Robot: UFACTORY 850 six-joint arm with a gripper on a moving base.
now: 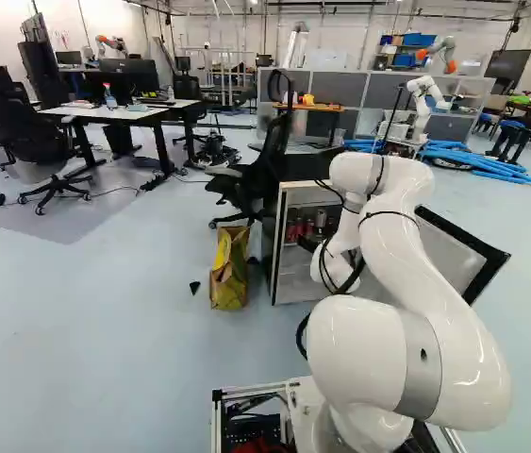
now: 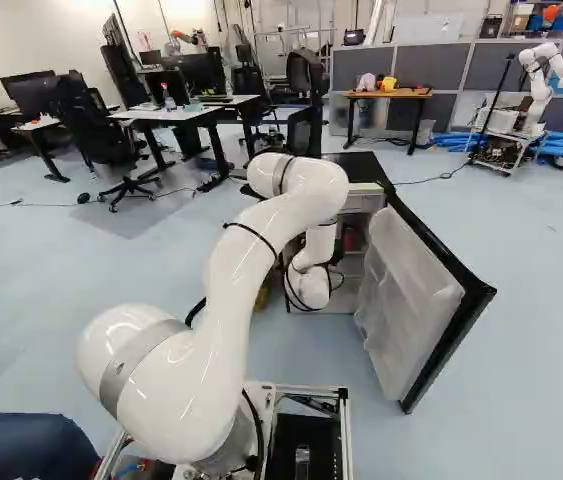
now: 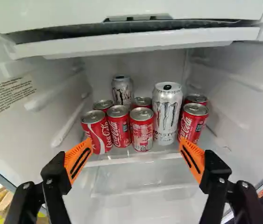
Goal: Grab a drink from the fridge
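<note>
The tool [image 1: 310, 243] reaches into the fridge [image 1: 290, 276] with its orange-padded fingers [image 3: 78, 158] spread wide and nothing gripped between them. Ahead of it, the drinks stand upright on the shelf [image 3: 131, 160]: four red cans [image 3: 142, 131] and a taller silver can [image 3: 167, 114] line up near the front edge, the silver one between two of the reds, while three more red cans [image 3: 195, 99] and another silver can [image 3: 122, 91] stand farther toward the back edge. Outside, the fridge door [image 2: 411, 300] hangs open, and a yellow bag [image 1: 229, 269] stands on the floor beside the fridge.
</note>
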